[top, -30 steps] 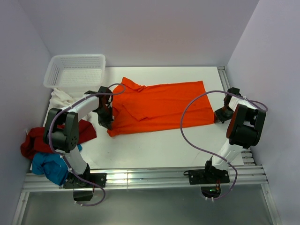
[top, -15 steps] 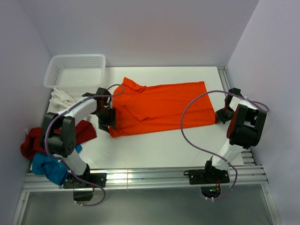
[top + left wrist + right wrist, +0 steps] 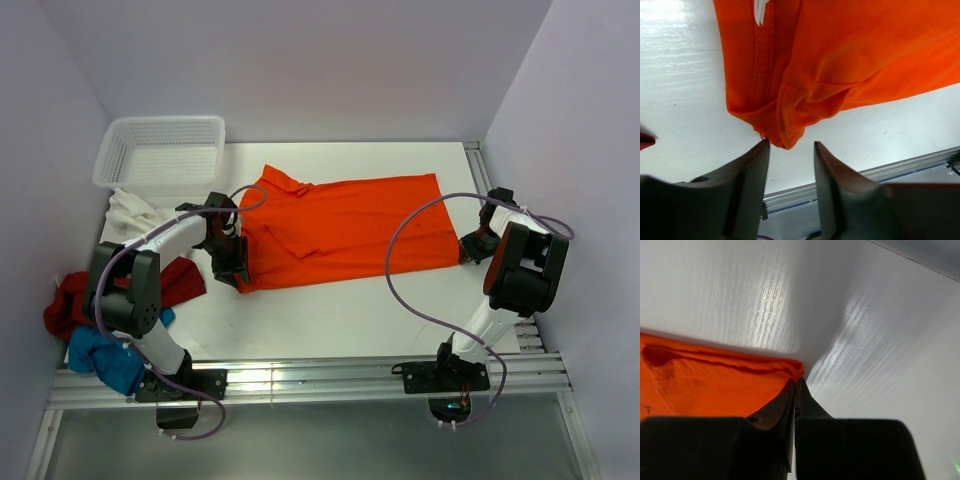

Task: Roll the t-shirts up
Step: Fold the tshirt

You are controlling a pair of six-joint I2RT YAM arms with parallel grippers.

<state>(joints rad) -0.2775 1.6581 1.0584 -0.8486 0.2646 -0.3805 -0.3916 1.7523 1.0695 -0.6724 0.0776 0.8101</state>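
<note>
The orange t-shirt point(image 3: 350, 225) lies spread flat across the middle of the table, collar to the left. My left gripper point(image 3: 232, 270) is open at the shirt's near-left corner. In the left wrist view the folded orange corner point(image 3: 785, 135) sits just at the tips of my left gripper point(image 3: 791, 145), not pinched. My right gripper point(image 3: 468, 250) is at the shirt's near-right corner. In the right wrist view my right gripper point(image 3: 797, 382) is shut with the orange hem point(image 3: 715, 390) at its tips. A dark red t-shirt point(image 3: 70, 300), a turquoise one point(image 3: 105, 355) and a white one point(image 3: 128, 210) lie crumpled at the left.
A white perforated basket point(image 3: 160, 150) stands at the back left corner. An aluminium rail point(image 3: 350, 375) runs along the near table edge, and another point(image 3: 480, 165) along the right side. Purple cables loop over both arms.
My left gripper has moved a little toward the near edge, along the shirt's left side to its near-left corner. The right arm has barely moved.
</note>
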